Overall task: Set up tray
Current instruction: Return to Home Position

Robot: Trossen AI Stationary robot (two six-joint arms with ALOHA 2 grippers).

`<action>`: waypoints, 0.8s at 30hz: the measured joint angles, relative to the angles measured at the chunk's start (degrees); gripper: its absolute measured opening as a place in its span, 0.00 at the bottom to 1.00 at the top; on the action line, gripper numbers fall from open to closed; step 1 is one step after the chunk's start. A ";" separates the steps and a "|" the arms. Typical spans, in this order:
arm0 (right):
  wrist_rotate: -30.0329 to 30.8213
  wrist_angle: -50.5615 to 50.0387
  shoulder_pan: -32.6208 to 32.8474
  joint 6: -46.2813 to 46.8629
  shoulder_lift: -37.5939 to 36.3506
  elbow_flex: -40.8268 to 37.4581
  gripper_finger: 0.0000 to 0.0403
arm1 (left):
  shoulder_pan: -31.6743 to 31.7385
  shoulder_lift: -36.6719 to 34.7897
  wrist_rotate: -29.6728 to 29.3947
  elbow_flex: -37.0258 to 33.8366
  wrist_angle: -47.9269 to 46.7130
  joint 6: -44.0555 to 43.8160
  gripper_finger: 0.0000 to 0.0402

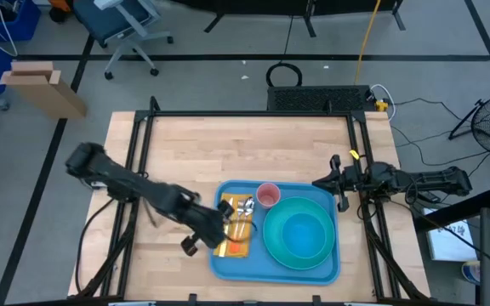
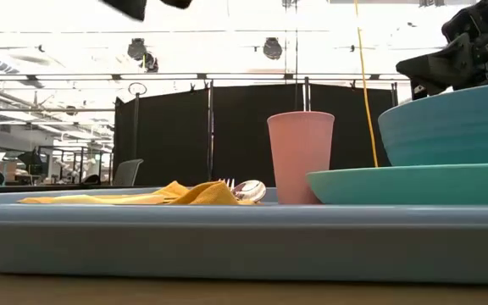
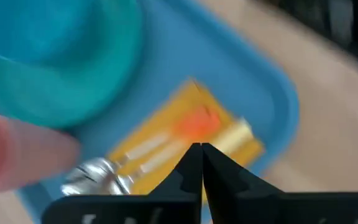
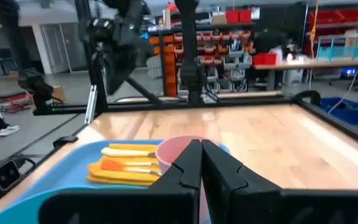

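Note:
The blue tray (image 1: 228,270) lies on the near middle of the wooden table. It carries a teal bowl (image 1: 300,234) on a teal plate (image 2: 413,182), a pink cup (image 1: 268,195) standing upright, and a yellow napkin (image 1: 236,242) with cutlery (image 3: 98,177) laid on it. My left gripper (image 3: 201,149) hovers shut over the napkin (image 3: 191,124) at the tray's left part, slanting down, with nothing between its fingers. My right gripper (image 1: 317,183) waits shut and level at the table's right edge, pointing at the cup (image 4: 176,152).
Bare wood (image 1: 245,144) lies open on the far half of the table. Black frame rails (image 1: 143,153) run along the left and right edges. A cardboard box (image 1: 45,89) and an office chair (image 1: 122,21) stand on the floor beyond.

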 joint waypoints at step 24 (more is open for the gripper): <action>0.98 4.36 0.00 -3.02 -0.70 0.00 0.00 | -6.51 -41.47 -31.68 -61.23 82.36 -22.97 0.00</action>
